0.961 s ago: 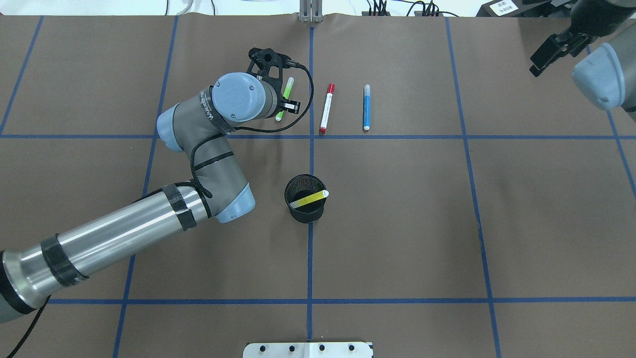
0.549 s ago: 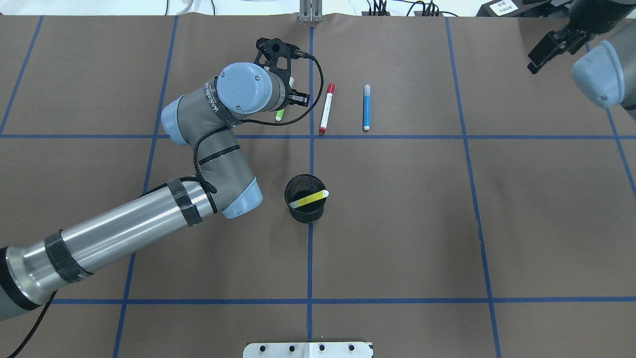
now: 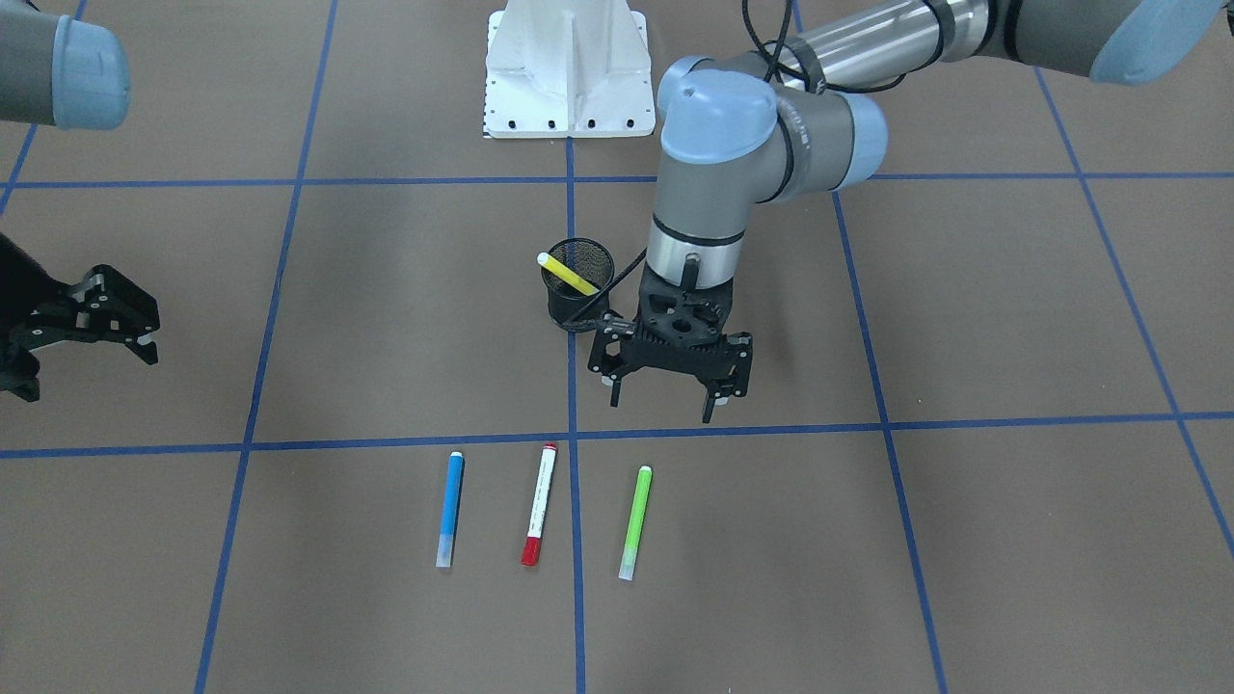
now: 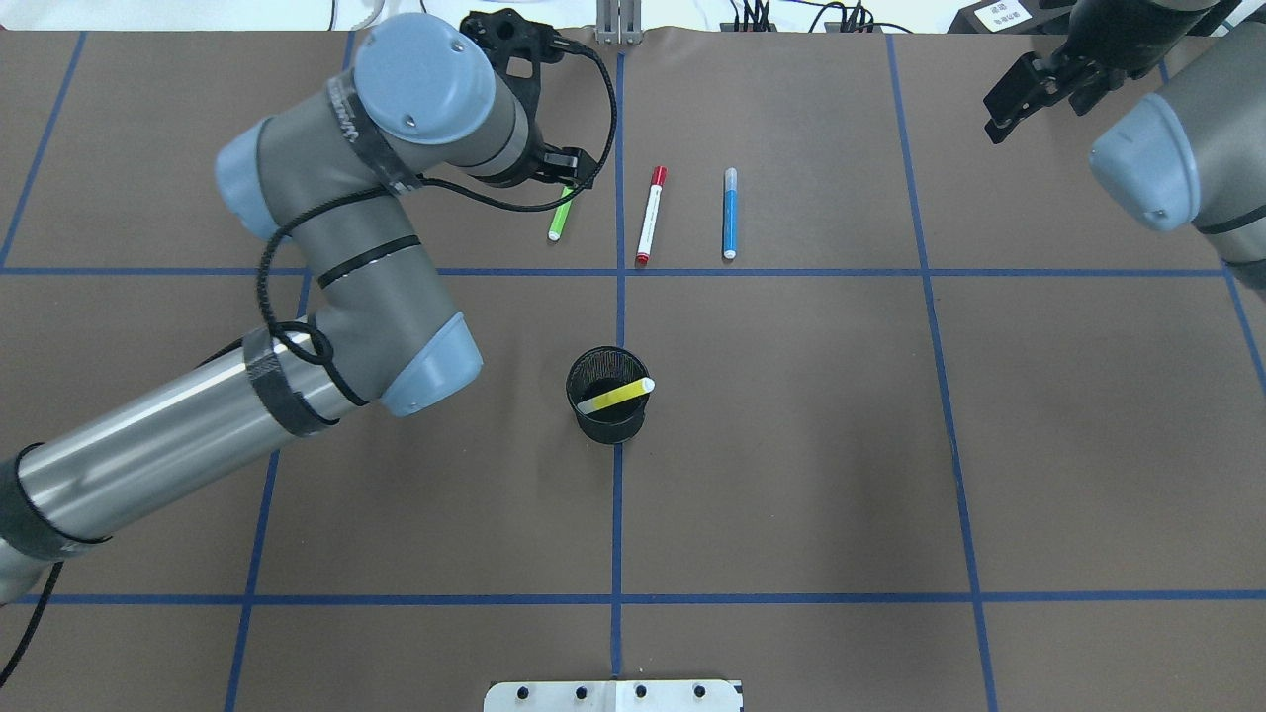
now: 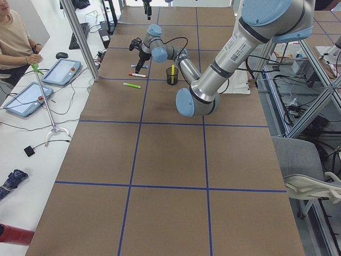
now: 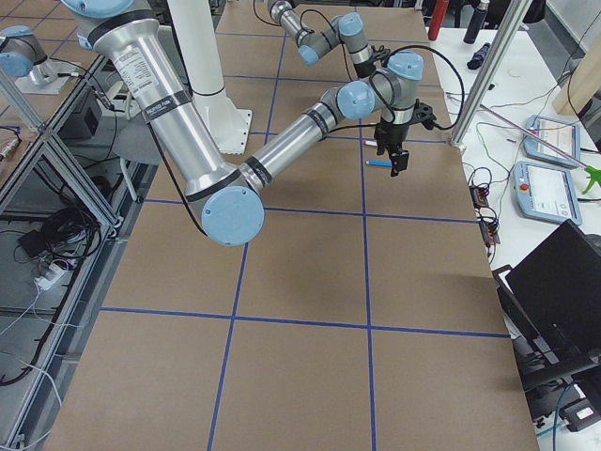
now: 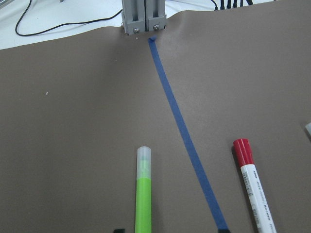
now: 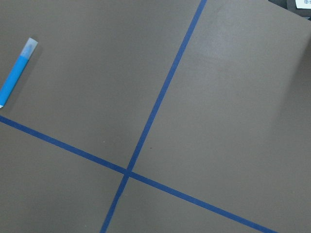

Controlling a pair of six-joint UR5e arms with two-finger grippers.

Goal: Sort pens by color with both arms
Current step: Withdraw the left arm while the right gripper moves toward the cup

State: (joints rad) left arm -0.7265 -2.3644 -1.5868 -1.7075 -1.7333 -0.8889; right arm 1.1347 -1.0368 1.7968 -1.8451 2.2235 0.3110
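Note:
The lime green pen, the white pen with red ends and the blue pen lie side by side on the brown mat beyond the blue tape line. The yellow pen leans in the black mesh cup. My left gripper is open and empty, raised above the mat near the green pen. In the left wrist view the green pen lies on the mat below the open gripper. My right gripper is open and empty, high at the far right. The blue pen also shows in the right wrist view.
The white pedestal base stands at the robot's edge of the table. A metal bracket sits at the far edge on the centre line. An operator sits by tablets beside the table's far side.
My left wrist has risen and swung toward the far edge, uncovering the green pen, which stays on the mat. My right gripper has shifted leftward.

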